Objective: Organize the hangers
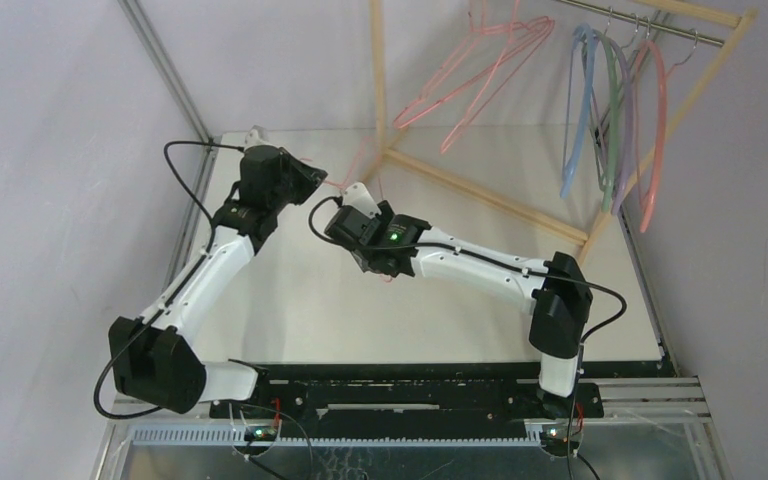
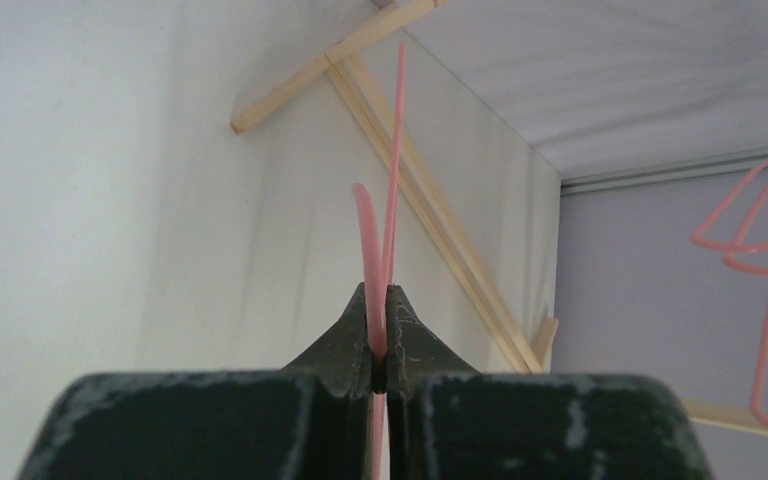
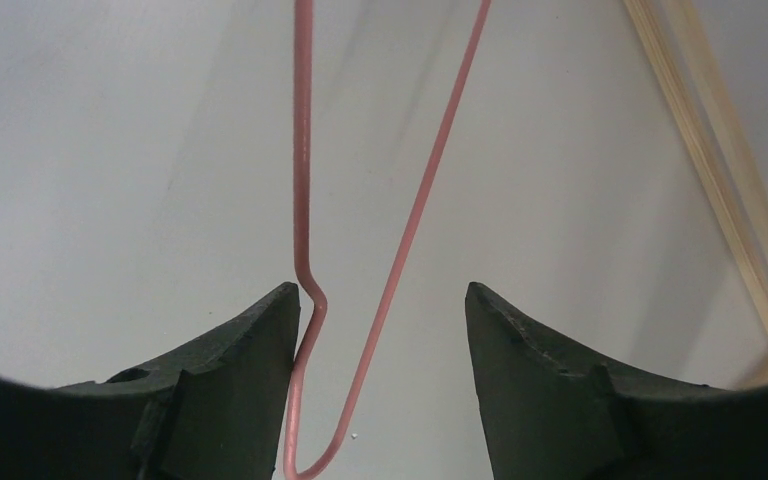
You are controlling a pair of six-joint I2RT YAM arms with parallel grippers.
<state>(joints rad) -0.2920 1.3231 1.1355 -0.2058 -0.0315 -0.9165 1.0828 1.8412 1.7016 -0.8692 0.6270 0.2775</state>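
Pink wire hanger (image 2: 365,230) is held above the far left part of the table (image 1: 310,310), beside the near left corner of the wooden rack (image 1: 480,190). Left gripper (image 2: 378,300) is clenched on its thin wire. Right gripper (image 3: 380,300) is spread wide; a bend of what appears to be the same hanger lies between its fingers, close against one. Expect a light, springy, smooth wire that twists and slips easily. Grasp at a bend, not mid-span. Other hangers (image 1: 615,120) hang on the metal rail (image 1: 650,24), far right.

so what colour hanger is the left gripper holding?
The hanger is pink; clearest in left wrist view.
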